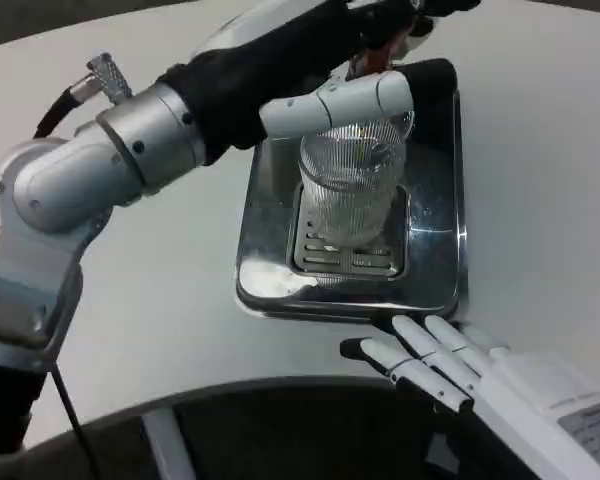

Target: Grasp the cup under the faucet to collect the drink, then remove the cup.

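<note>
A clear ribbed cup (348, 195) stands upright on the slotted drip grille (345, 262) of a shiny metal tray (436, 200). My left hand (310, 62) reaches in from the left and is held above the cup, not gripping it. Its white thumb (340, 105) and the other fingers are spread open. A small red part of the faucet (372, 62) peeks out just above the cup, mostly hidden by the hand. My right hand (445, 362) lies open at the lower right, its fingers stretched toward the tray's front edge and holding nothing.
The white table (160, 300) spreads to the left and right of the tray. Its curved front edge runs along the bottom. My left forearm (100, 160) crosses the upper left above the table.
</note>
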`<state>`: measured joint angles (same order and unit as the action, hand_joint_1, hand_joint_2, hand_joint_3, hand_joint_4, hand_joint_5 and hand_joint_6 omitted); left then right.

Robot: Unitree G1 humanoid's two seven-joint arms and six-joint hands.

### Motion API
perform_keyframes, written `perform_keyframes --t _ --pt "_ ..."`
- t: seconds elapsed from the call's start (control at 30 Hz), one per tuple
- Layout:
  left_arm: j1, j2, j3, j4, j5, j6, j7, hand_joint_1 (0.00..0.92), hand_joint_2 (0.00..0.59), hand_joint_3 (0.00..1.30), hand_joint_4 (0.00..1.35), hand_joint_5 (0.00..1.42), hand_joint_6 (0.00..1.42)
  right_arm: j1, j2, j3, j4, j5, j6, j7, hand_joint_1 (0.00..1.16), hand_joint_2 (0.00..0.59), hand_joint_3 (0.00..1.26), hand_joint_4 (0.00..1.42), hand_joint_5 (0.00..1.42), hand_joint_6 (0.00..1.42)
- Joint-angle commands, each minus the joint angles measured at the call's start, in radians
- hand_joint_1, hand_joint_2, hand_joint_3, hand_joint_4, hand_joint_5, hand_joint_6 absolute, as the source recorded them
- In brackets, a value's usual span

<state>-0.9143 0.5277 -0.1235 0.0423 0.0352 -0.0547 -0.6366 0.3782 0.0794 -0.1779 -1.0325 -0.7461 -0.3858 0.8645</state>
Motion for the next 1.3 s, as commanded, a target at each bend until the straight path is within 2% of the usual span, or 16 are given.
perform_keyframes --t 0.03,0.5,0.63,0.8,1.0,1.07,1.13,1.3 --pt "0.022 0.017 -0.037 0.028 0.041 -0.003 -0.035 0.000 0.077 0.12 0.02 0.07 0.13 0.000 0.101 0.013 -0.015 -0.002 0.029 0.006 0.46 0.460 0.11 0.00 0.00 0.00" --pt "0.002 0.018 -0.051 0.061 0.071 -0.045 -0.029 0.000 0.076 0.12 0.01 0.06 0.13 -0.032 0.086 0.028 -0.015 -0.015 0.105 -0.001 0.46 0.460 0.11 0.00 0.00 0.00" --pt "0.001 0.019 -0.049 0.068 0.080 -0.053 -0.032 0.000 0.076 0.12 0.01 0.06 0.12 -0.035 0.097 0.036 -0.015 -0.009 0.137 -0.017 0.46 0.460 0.11 0.00 0.00 0.00" --pt "0.000 0.021 -0.047 0.075 0.089 -0.066 -0.031 0.000 0.076 0.12 0.01 0.06 0.12 -0.050 0.116 0.058 -0.015 -0.012 0.197 -0.044 0.46 0.460 0.11 0.00 0.00 0.00" --pt "0.000 0.022 -0.051 0.079 0.096 -0.073 -0.031 0.000 0.075 0.12 0.01 0.06 0.12 -0.087 0.120 0.066 -0.015 0.027 0.317 -0.100 0.48 0.446 0.11 0.00 0.02 0.03" --pt "0.002 0.022 -0.052 0.079 0.098 -0.075 -0.031 0.000 0.075 0.12 0.01 0.06 0.12 -0.098 0.116 0.070 -0.015 0.041 0.351 -0.123 0.49 0.421 0.12 0.01 0.04 0.06" --pt "0.003 0.021 -0.052 0.081 0.100 -0.077 -0.030 0.000 0.075 0.12 0.01 0.06 0.13 -0.112 0.113 0.077 -0.015 0.049 0.389 -0.148 0.53 0.362 0.10 0.02 0.08 0.10" --pt "0.005 0.022 -0.052 0.082 0.103 -0.081 -0.028 0.000 0.074 0.12 0.01 0.06 0.13 -0.138 0.105 0.109 -0.015 0.054 0.471 -0.203 0.55 0.334 0.08 0.03 0.12 0.14"
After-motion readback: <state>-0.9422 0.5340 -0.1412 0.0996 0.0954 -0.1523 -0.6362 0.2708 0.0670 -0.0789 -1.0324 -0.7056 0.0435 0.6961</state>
